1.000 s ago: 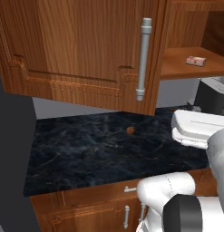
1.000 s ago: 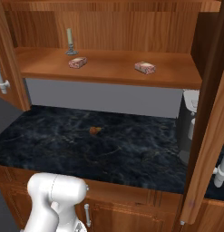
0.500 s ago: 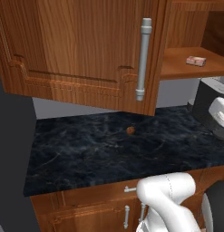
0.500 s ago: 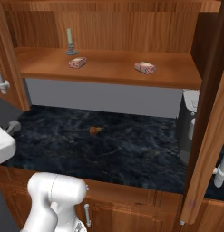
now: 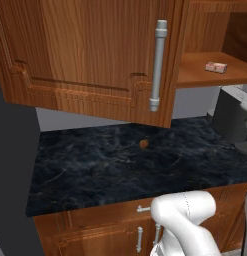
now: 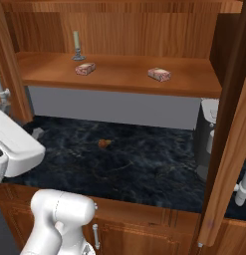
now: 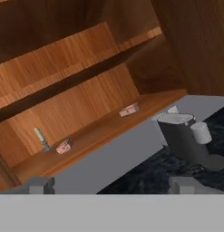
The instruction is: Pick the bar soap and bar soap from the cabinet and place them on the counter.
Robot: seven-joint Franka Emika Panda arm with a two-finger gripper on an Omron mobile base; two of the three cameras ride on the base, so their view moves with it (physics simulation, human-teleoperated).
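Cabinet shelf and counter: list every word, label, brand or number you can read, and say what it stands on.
No readable text anywhere.
Two bar soaps on the cabinet shelf: mottled faces, no lettering.
Candle: plain.
Dark appliance on the counter: no markings visible.

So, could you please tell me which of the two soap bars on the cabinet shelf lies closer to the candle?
The left soap bar, as the right base view shows it: it lies just in front of the candle. The other bar sits well off to the right on the shelf.

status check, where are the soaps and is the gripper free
Gripper open, empty. Both bar soaps on cabinet shelf, untouched. Candle beside left soap.
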